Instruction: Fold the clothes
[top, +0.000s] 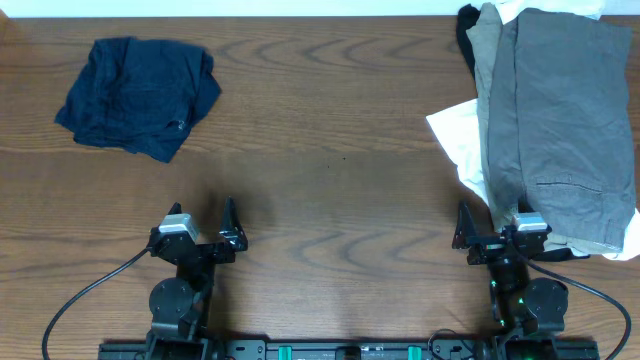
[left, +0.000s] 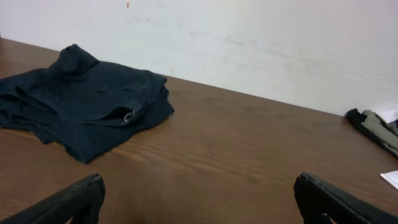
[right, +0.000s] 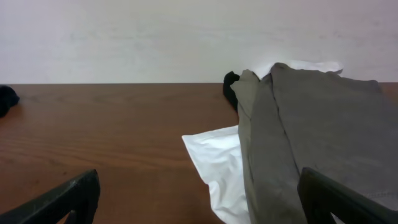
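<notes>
Overhead, a brown wooden table (top: 330, 150) with clothes at its two far corners and two robot arms at the near edge.

Near the far left corner lies a dark navy garment (top: 138, 97), crumpled into a loose heap. It is slightly wider from left to right than from far to near. A small pale tag (top: 178, 125) shows on its near right side, facing the arms.

Along the right edge lies a pile. On top is a grey garment (top: 560, 130), lying flat, with its long axis running from the far edge toward the near edge. Its near end stops just beside the right gripper (top: 497, 235); whether the two touch cannot be told. A white garment (top: 460, 140) sticks out from under the grey one on its left side. A black garment (top: 466, 30) peeks out at the pile's far left end.

The left gripper (top: 200, 228) is raised at the near edge, well apart from the navy heap. Its jaws are spread wide and hold nothing. The right gripper's jaws are also spread wide, with nothing between them.
</notes>
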